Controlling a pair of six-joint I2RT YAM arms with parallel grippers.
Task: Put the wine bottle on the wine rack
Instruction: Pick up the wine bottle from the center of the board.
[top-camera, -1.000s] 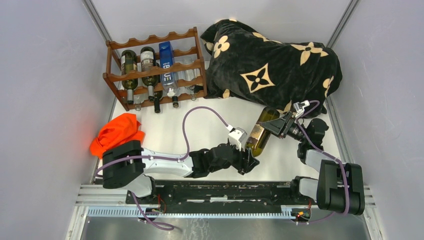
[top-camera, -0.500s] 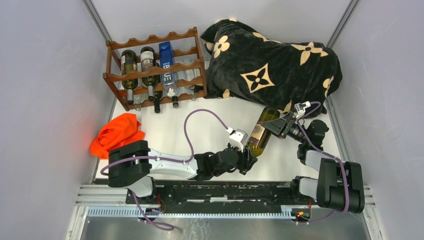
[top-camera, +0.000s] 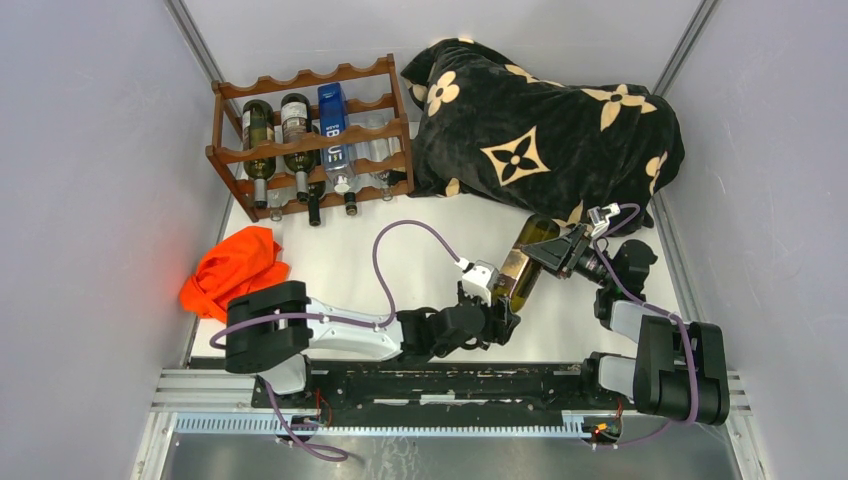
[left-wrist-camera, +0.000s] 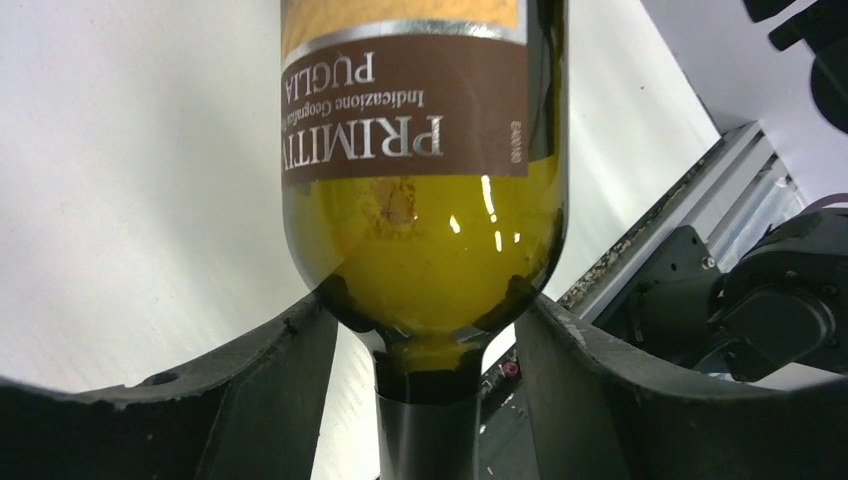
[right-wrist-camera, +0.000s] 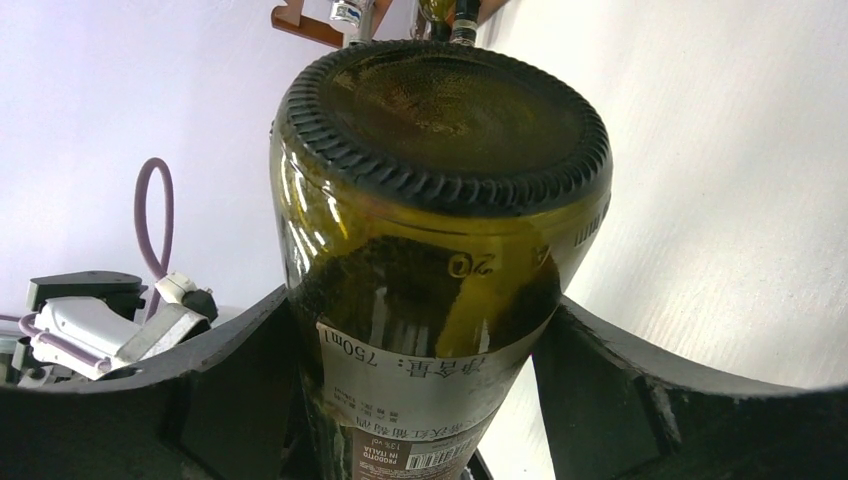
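Observation:
The wine bottle (top-camera: 520, 264) is green glass with a brown and orange label. It is held tilted above the table's right centre, neck toward the near edge. My right gripper (top-camera: 548, 254) is shut on its body near the base (right-wrist-camera: 440, 200). My left gripper (top-camera: 498, 306) is open. Its jaws stand on either side of the neck, just under the shoulder (left-wrist-camera: 425, 230), with gaps beside the neck. The dark reddish-brown wine rack (top-camera: 310, 145) stands at the back left and holds several bottles.
A black blanket (top-camera: 545, 130) with tan flower prints is heaped at the back right, just behind the bottle. An orange cloth (top-camera: 235, 265) lies at the left edge. Grey walls close in on both sides. A metal rail (top-camera: 450, 385) runs along the near edge.
My left arm has moved slightly, lowering its open gripper a little at the bottle's neck. The bottle and my right gripper have barely moved.

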